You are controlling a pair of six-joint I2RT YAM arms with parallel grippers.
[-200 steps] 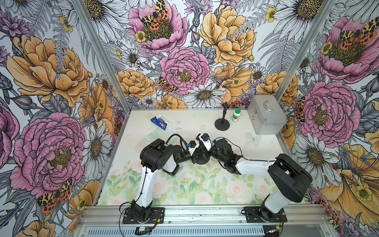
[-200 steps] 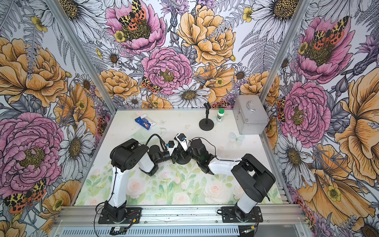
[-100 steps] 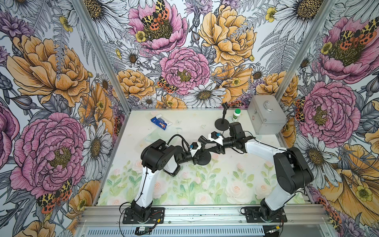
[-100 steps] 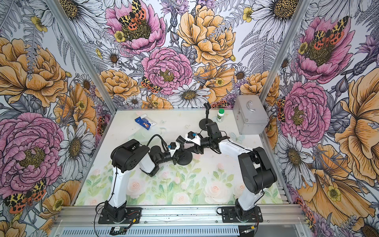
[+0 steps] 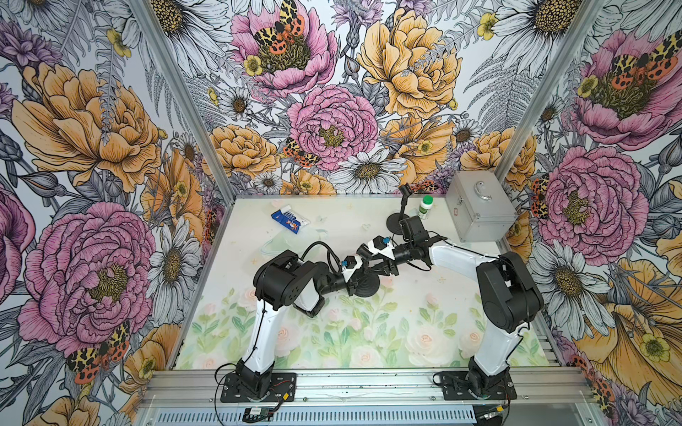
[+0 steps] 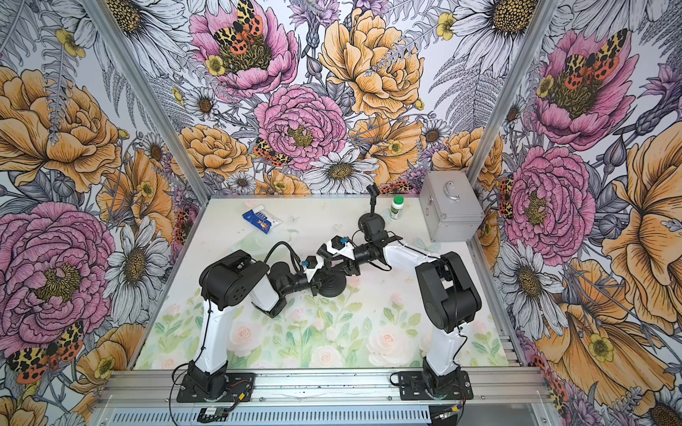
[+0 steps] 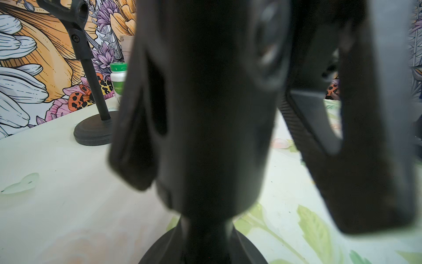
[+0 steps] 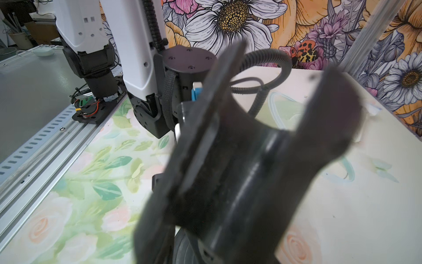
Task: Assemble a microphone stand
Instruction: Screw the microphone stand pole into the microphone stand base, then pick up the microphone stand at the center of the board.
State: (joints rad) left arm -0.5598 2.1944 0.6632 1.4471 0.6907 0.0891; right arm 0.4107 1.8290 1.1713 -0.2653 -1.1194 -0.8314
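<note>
Fingers on the left arm (image 5: 352,286) are closed most of the way, apparently pinching the short stem (image 7: 205,230) just above the round base (image 5: 369,288). The base is sitting flat near the middle of the counter (image 5: 424,332). Gripping this low is probably keeping the base from sliding or turning while the upper part is being fitted. Reaching in from three o'clock, the right fingers (image 5: 383,268) are crowding the same spot, around the forked clip (image 8: 262,173), which is leaning on top of the stem. They are standing partly open, but blur is hiding whether they are gripping the clip, so I cannot tell. Toward the back, at eleven o'clock, a blue packet (image 5: 289,221) is lying flat, and whether it is sealed is not showing. At one o'clock a second stand (image 5: 404,208) is standing upright, fully put together, perhaps serving as a pattern. Just beside it a bottle (image 5: 425,207) is wearing its green cap, its contents not showing. At two o'clock a silver case (image 5: 479,212) is sitting with its lid shut and handle up, hiding whatever is inside.
</note>
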